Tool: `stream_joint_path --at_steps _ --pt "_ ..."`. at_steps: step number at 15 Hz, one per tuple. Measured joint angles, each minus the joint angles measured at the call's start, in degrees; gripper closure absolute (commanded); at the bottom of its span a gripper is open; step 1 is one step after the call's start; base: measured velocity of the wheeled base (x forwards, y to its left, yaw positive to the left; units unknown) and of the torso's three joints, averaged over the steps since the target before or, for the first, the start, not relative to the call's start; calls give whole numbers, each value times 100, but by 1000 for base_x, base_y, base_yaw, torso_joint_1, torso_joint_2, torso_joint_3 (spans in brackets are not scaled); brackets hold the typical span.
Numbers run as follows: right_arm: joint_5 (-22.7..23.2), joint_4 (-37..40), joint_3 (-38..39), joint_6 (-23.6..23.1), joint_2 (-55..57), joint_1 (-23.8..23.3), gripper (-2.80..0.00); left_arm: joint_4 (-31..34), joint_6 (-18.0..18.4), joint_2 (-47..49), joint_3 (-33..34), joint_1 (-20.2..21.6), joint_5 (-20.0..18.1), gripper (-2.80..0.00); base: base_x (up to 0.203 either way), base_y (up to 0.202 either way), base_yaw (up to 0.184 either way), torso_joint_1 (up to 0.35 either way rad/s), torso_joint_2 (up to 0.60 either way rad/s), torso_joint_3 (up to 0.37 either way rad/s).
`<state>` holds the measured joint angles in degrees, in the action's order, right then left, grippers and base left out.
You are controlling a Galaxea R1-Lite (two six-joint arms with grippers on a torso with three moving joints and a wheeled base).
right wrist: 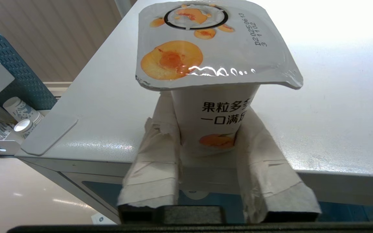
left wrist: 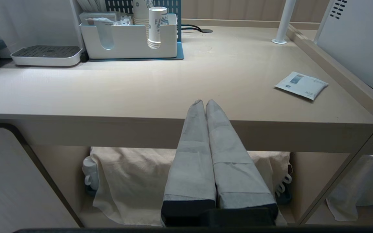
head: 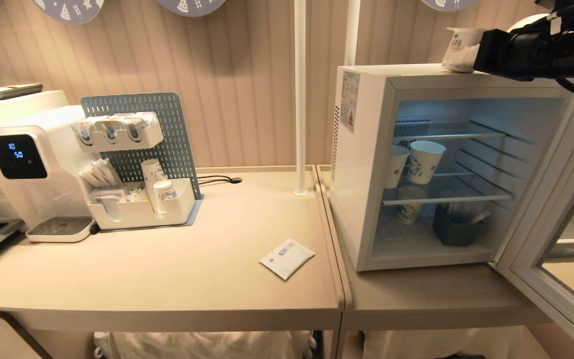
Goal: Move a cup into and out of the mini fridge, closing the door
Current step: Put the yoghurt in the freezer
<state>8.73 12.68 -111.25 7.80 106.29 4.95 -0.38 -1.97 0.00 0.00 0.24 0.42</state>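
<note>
The cup (head: 459, 47), white with an orange fruit picture on its sealed lid, stands upright on top of the mini fridge (head: 361, 164), near the front edge. My right gripper (right wrist: 208, 103) reaches in from the right, and its taped fingers (right wrist: 155, 152) press against both sides of the cup's (right wrist: 212, 116) lower body. The door (head: 546, 199) is swung wide open to the right, so the lit inside with its wire shelves shows. My left gripper (left wrist: 205, 103) hangs shut and empty in front of the left table's edge.
Three blue-patterned paper cups (head: 424, 159) and a dark container (head: 459, 227) sit inside the fridge. On the left table lie a white sachet (head: 287, 258), a cup organiser (head: 142, 199) and a water dispenser (head: 23, 159). A white pole (head: 300, 94) rises beside the fridge.
</note>
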Motion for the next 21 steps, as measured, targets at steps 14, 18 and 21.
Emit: stream_joint_path --at_steps 14,18,21 --pt "332 239 2512 -3 -2459 21 0 0 -5 0 0 -2 2 0 0 0 0 0 0 0" --pt "404 335 4148 -34 -4227 117 0 -2 -6 0 0 -2 0 0 0 0 0 0 0 0" --pt "403 471 5518 -127 -5506 150 0 0 -7 0 0 -2 0 0 0 0 0 0 0 0"
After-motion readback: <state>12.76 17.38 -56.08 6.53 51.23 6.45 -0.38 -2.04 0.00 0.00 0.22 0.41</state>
